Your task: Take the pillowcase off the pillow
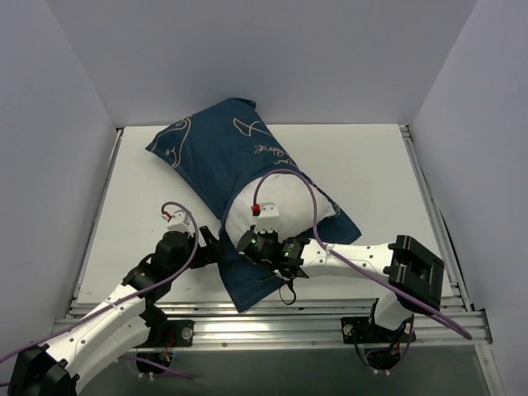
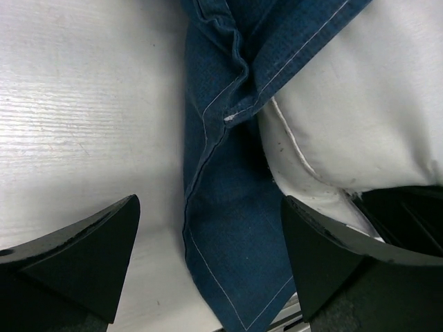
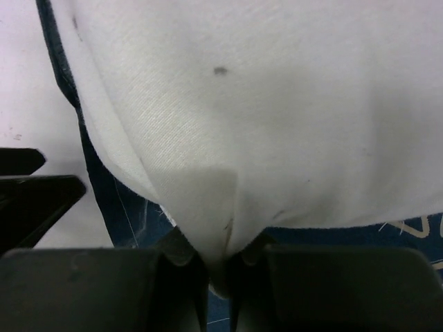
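So the pillowcase is lying diagonally on the surface, long axis running roughly 11 o'clock to 5 o'clock in the top view. Its closed end is pointing far-left and the open mouth is facing the arms at about 5. The pillow is poking out of that mouth, bare white at the near end, with the rest sitting inside the case. The right hand is clamping a pinch of the white pillow fabric, bunched into a little peak between its fingers. The left hand is hovering with its fingers apart, straddling the loose navy hem just beside the pillow's edge, gripping nothing. My take: the left needs to be coming down on the hem alone, no white fabric caught in it. Then the two should be pulling apart along that 11-to-5 line, the pillow going toward 5 and the case toward 11. Pulling sideways is probably just going to be dragging the whole bundle around.
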